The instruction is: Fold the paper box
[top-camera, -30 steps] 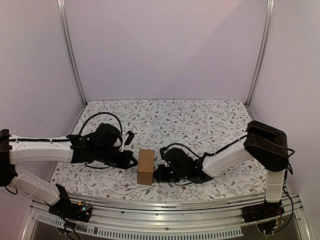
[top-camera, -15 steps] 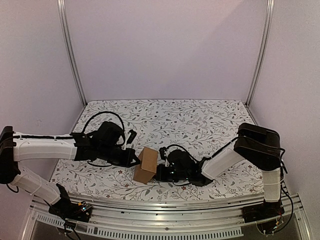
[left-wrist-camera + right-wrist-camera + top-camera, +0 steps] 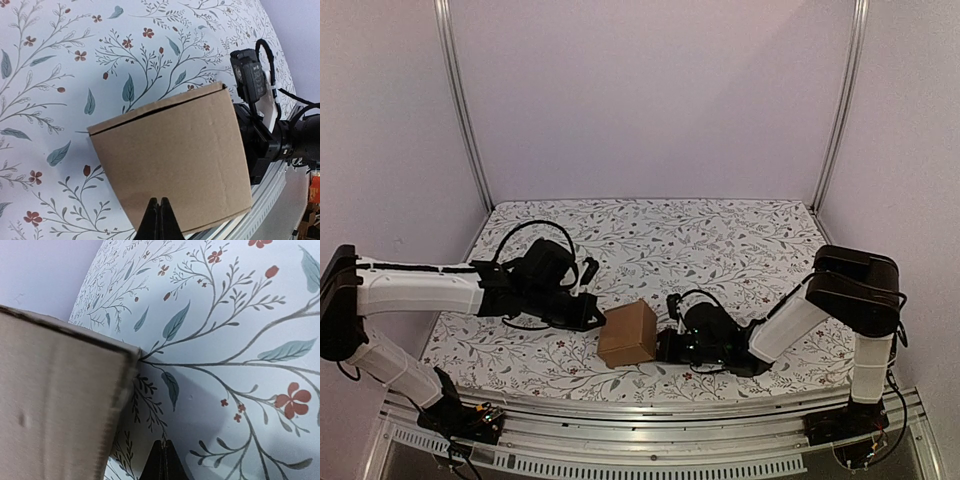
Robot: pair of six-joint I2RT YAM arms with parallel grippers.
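The left gripper, fingers pressed together and empty, touches the left face of the box, a closed cube on the tabletop near its front edge. The right gripper, likewise closed and empty, sits just beside the box's right face.

You have the paper box on the desk, near the front edge and roughly midway between the two arms. It sits turned at an angle to that edge. Your left fingers come in from the left and end just beside the box's left face; whether they touch it cannot be told. Your right fingers come in low from the right, just beside its right face near the base. In the right wrist view the box lies left of the fingers. The rest of the desk stretches behind.
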